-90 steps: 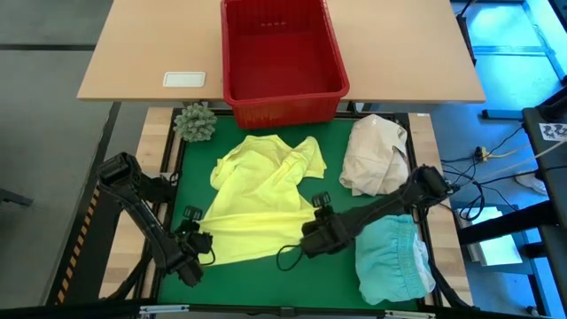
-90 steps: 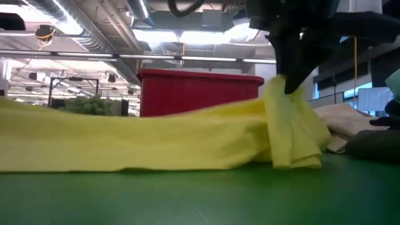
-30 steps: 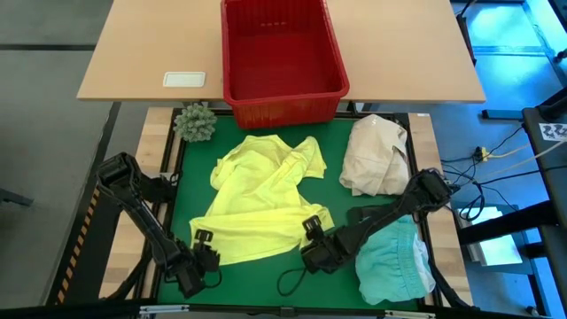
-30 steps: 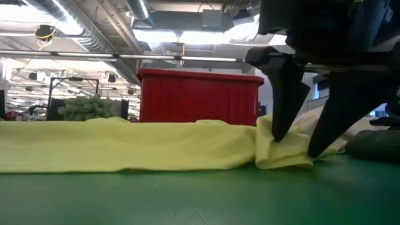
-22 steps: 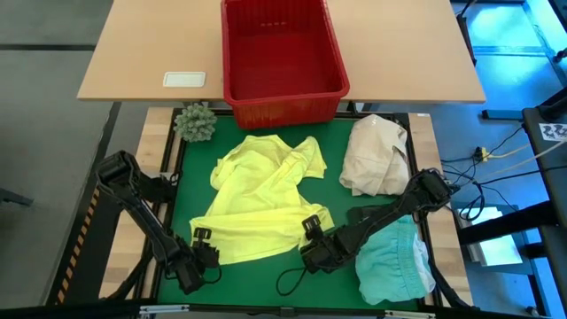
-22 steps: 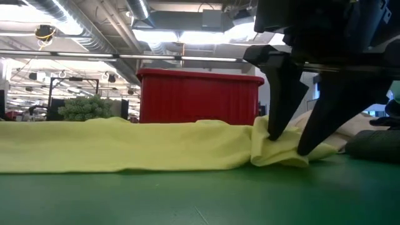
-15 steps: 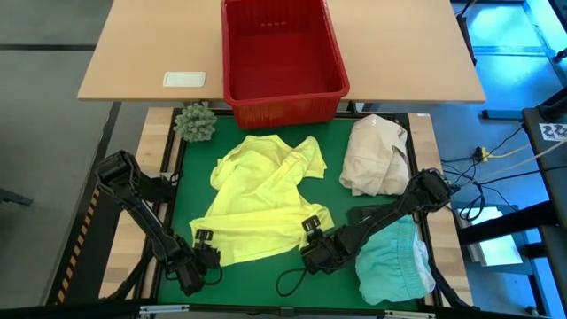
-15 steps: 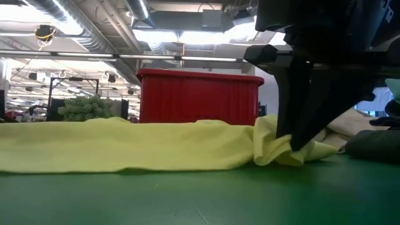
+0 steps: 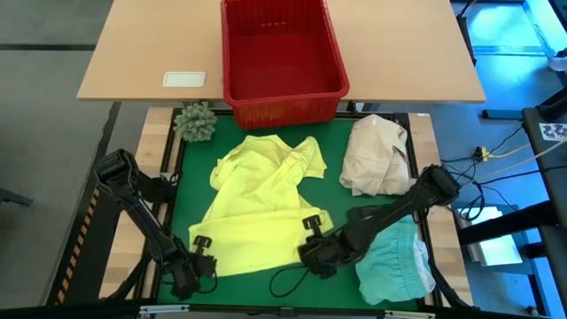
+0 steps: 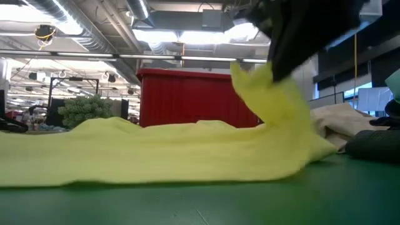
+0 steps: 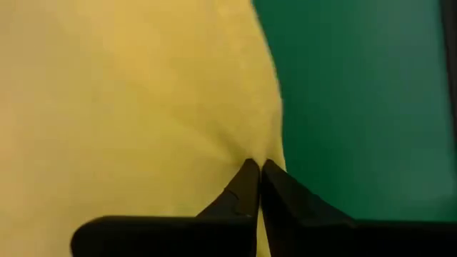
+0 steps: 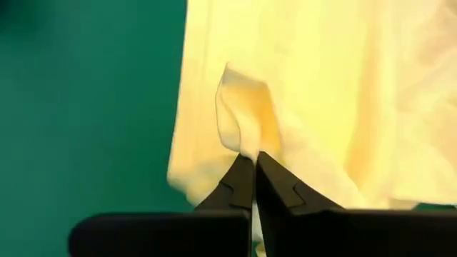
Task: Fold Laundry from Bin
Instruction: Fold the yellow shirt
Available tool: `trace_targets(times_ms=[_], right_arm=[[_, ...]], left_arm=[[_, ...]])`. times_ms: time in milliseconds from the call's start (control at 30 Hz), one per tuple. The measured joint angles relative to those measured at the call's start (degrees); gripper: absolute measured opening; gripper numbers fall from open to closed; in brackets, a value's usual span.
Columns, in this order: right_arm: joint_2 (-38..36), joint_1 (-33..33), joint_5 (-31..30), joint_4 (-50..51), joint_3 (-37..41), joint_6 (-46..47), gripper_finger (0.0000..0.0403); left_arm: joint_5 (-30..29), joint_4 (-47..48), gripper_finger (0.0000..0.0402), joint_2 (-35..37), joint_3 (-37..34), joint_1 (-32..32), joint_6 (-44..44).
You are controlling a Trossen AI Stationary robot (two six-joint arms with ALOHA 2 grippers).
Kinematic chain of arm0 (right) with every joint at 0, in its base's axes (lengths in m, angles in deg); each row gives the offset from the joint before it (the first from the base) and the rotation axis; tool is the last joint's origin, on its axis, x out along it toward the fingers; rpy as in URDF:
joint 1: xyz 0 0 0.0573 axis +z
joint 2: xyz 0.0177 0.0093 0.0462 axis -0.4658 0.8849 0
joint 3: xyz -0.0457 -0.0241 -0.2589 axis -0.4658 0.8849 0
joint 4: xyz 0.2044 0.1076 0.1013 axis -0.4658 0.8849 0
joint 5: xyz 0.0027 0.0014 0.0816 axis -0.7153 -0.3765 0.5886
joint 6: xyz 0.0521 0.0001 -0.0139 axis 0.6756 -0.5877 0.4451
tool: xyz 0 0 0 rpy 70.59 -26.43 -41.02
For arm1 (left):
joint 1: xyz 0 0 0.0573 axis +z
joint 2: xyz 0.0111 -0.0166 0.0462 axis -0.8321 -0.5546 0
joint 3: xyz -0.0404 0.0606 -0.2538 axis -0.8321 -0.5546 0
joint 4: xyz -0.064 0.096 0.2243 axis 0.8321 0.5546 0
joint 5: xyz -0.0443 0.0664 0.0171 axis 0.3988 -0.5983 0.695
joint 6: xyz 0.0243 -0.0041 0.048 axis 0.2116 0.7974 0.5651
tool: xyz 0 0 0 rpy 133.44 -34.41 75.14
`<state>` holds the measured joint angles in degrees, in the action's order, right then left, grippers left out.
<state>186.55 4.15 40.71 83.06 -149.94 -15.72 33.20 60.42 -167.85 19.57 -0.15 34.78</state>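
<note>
The right-hand corner of the yellow shirt (image 10: 187, 153), which lay on the mat half a second ago, now hangs lifted in the low view, pinched from above, and the hem below it has drawn up off the green mat (image 9: 252, 285). In the high view the near hem has shifted slightly toward 6 o'clock at the right corner.

The right gripper (image 9: 309, 232) sits at the shirt's 5 o'clock corner, its arm running off toward 3 o'clock across the turquoise garment (image 9: 396, 266). Its fingers (image 12: 275, 193) are pressed together on a raised fold of yellow cloth in the right wrist view.

The left gripper (image 9: 201, 251) is at the shirt's 7 o'clock corner, low on the mat, its arm reaching back toward 9 o'clock. Its fingers (image 11: 282, 196) are likewise closed on the yellow edge, with puckers radiating from the tips.

The shirt lies spread at the mat's centre. The red bin (image 9: 237, 80) stands at 12 o'clock from it on the wooden table. A cream bundle (image 9: 376, 155) lies at 2 o'clock, and a green spiky ball (image 9: 195, 121) at 11 o'clock.
</note>
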Motion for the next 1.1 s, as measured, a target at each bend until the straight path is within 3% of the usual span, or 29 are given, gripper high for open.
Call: trace_targets(times_ms=[267,533,767,933,1100], right_arm=[[-7.0,0.8,2.0,-0.4,0.0,7.0,0.0002],[-7.6,4.9,17.2,-0.3,0.8,15.7,0.0001],[-7.6,10.1,27.6,-2.8,1.0,18.6,0.0001],[-7.6,11.0,29.1,-7.7,1.0,23.6,0.0017],[-7.6,10.8,28.7,-8.8,1.0,23.7,0.0062]], left_arm=[[-0.8,-2.0,0.0001,7.4,0.0,-3.5,-3.1],[2.1,-10.9,0.0001,9.6,0.1,-4.5,-3.4],[5.4,-13.0,0.0001,9.6,0.1,-4.5,-8.0],[3.3,-13.0,0.0023,9.6,0.1,-4.0,-13.9],[5.2,-13.0,0.0055,9.7,0.2,-3.2,-14.1]])
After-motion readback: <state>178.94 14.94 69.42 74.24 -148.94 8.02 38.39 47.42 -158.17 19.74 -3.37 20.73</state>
